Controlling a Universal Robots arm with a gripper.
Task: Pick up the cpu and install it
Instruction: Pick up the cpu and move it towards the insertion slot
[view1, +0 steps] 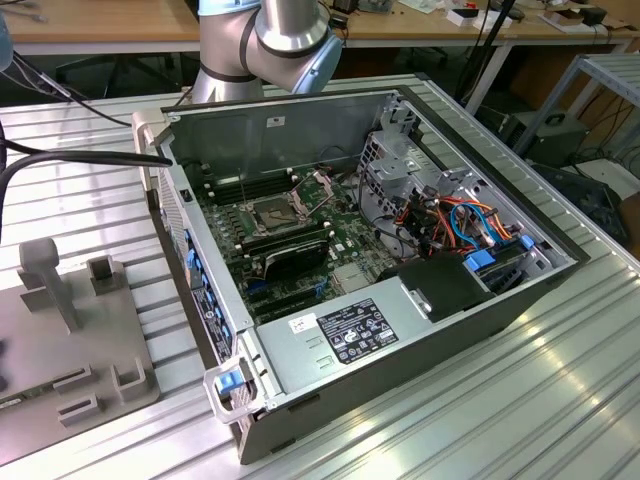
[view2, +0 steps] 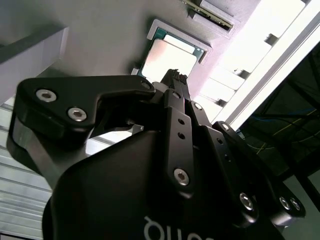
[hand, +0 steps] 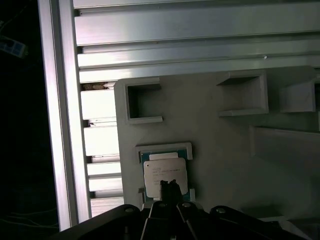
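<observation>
Pincer (hand: 170, 184) first: in the first wrist view we see its two black fingers drawn together to a narrow tip with nothing between them, hanging over the near edge of the cpu (hand: 165, 172). We can't tell whether it is touching or just above.

The cpu sits flat, silver lid up, in a shallow nest (hand: 188, 148) on the grey fixture plate (hand: 225, 135). It has not been lifted.

We judge the step in hand to be the pick approach. To do it well:
- The fingers would have to spread wider than the chip.
- They should centre over the lid, not over one edge.
- They should come straight down and close on two opposite sides where the nest walls leave room.
- The chip should stay level, with no pressing on the lid and no scraping along the nest.

Orientation: the chip is close to square, so we see no real long axis. Its edges run square to the nest walls and in line with the slats of the tabletop (hand: 200, 30). A strip of green board shows on the side away from the pincer.

Farther off, in the exterior view, the fixture plate lies at the exterior view's left. The open computer case (view1: 400, 330) stands well apart from it on the tabletop, with the socket (view1: 275, 212) inside on the board and the arm (view1: 290, 40) behind the case.
</observation>
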